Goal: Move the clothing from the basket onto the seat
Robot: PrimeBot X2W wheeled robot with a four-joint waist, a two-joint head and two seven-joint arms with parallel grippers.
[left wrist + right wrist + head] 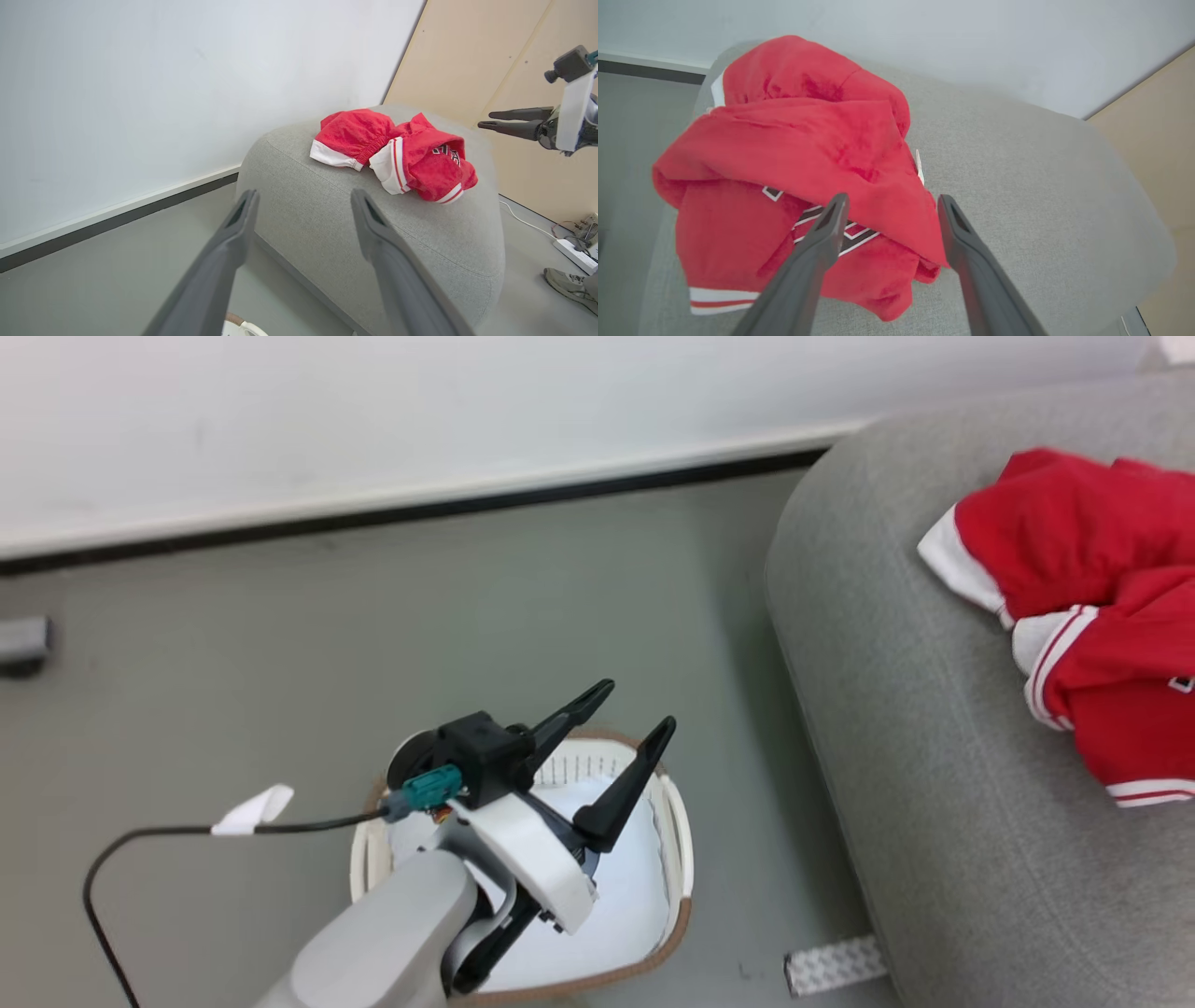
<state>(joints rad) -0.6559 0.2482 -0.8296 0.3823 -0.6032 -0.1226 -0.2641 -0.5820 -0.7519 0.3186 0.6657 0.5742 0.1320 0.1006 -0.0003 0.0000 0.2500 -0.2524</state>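
**Red clothing on the seat, both jaws spread**

Head view: the left gripper (638,705) hangs over the basket (686,859), jaws spread. The clothing (1102,569) lies on the seat (887,709).

Left wrist view: the clothing sits heaped atop the seat. The right gripper (486,119) is off to one side, apart from it.

Right wrist view: its jaws stand apart just above the clothing, pinching nothing.

Soft, fleecy cloth on the clothing (798,135), matt; coarse woven fabric across the seat (887,756); smooth, perforated plastic on the basket (681,845), faintly glossy.
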